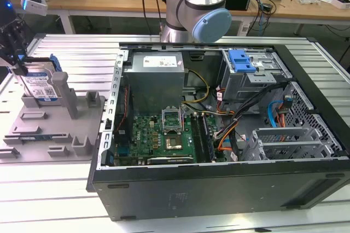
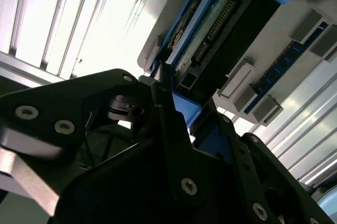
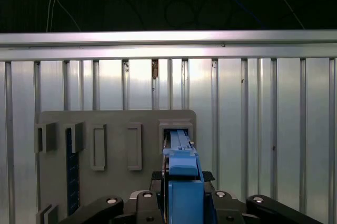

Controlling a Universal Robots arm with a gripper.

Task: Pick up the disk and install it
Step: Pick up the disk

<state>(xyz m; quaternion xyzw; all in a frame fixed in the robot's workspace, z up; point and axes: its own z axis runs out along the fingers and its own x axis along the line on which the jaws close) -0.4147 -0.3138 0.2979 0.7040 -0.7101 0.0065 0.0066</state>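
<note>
- One disk (image 1: 42, 84) here. It's standing on edge in the grey holder plate (image 1: 60, 134) at the exterior view's left, well apart from the PC case (image 1: 219, 134).
- Which way it points: the thin edge is up and the flat faces are vertical. The white-and-blue label faces the camera in the exterior view, and the blue carrier frame shows along the back edge.
- Long axis is a bit hard to call. In the exterior view it reads slightly taller than wide, so roughly upright. In the first wrist view the disk's (image 3: 181, 174) top edge runs straight away from the hand (image 3: 181, 203).
- The second wrist view shows the disk's (image 2: 210, 34) other side, dark with a row of connector pins.
- One hand (image 1: 23, 71), sitting right at the disk's top corner. It's about half open and opening, with the blue frame between the fingers (image 2: 164, 95) — looks like it's letting go of the disk, whose lower edge is still down in its pocket.
- One holder plate (image 3: 116, 124). I count five pockets across the row in the first wrist view, and the disk is in the end one.
- One blue memory stick (image 3: 72, 166) sits in another pocket, well along the row from the disk.
- One open PC case lying on its side on the ribbed aluminium desk (image 1: 54, 194) — green motherboard (image 1: 158, 134), one power supply (image 1: 156, 77) and one blue drive caddy (image 1: 243, 60) up in the bay.
- One arm (image 1: 194, 9), with its base behind the case.
</note>
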